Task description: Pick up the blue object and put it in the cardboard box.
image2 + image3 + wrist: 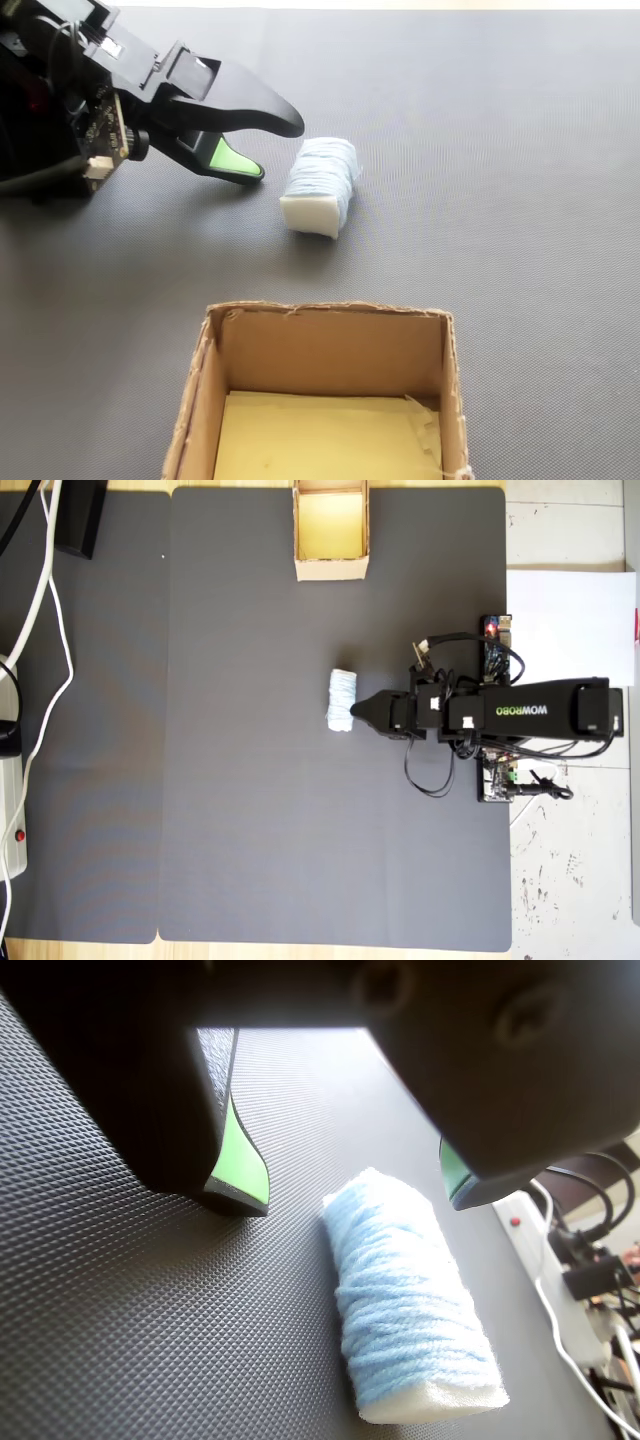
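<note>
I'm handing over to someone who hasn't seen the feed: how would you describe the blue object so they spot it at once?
Start at the dark mat in the overhead view, with the cardboard box at its top edge. Below the box, near mid-mat, lies the blue roll, just left of the open gripper. It is the only pale, soft, yarn-wound thing on the mat, with whitish ends.

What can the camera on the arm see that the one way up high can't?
Only the wrist view shows the green pads inside the open pincer and the single yarn strands on the roll. Only the overhead view shows the box, the whole arm and the edges of the mat. Both show the roll lying on the mat, the pincer close by it, and a white power strip.
</note>
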